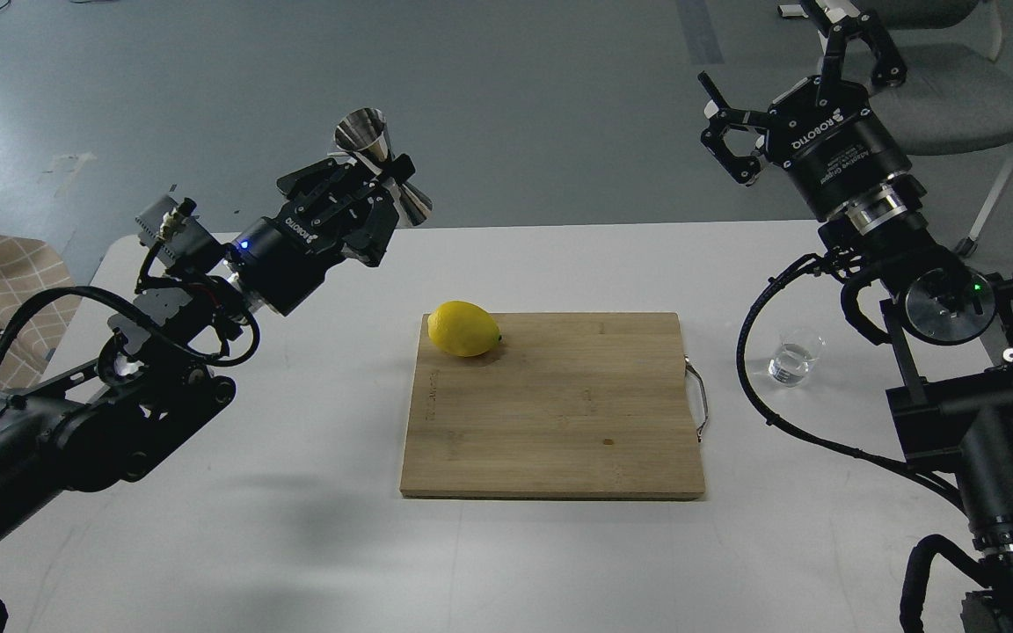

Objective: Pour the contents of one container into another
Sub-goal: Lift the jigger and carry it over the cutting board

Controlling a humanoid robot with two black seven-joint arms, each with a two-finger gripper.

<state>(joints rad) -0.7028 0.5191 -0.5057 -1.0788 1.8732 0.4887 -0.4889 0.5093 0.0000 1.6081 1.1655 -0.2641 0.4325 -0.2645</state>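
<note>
White rectangular table (295, 545) filled most of the view, grey floor behind it. Two black arms came in from the sides; the left arm reached from 8 o'clock toward the centre, the right arm stood up at 3 o'clock.

Light bamboo cutting board (559, 422) with a metal wire handle on its right edge lay flat near table centre. A grey chair (955, 97) sat off the table at 1 o'clock.

Right gripper (792, 92) was raised high at 1 o'clock, above the table's far right corner, fingers spread wide, nothing between them.

Left gripper (375, 189) was up in the air at 11 o'clock, over the table's far edge, fingers clamped on the narrow waist of the small shiny steel hourglass-shaped jigger (379, 158). Jigger was tilted, one cone mouth facing up-left, the other cone down-right. Clear of the table.

Yellow lemon (464, 329) rested on the board's far left corner, at 10 o'clock on the board.

Small clear glass tumbler (796, 356) stood upright on the table at 3 o'clock, just right of the board's handle, near the right arm's black cable, well apart from both grippers. Couldn't tell its fill level.
</note>
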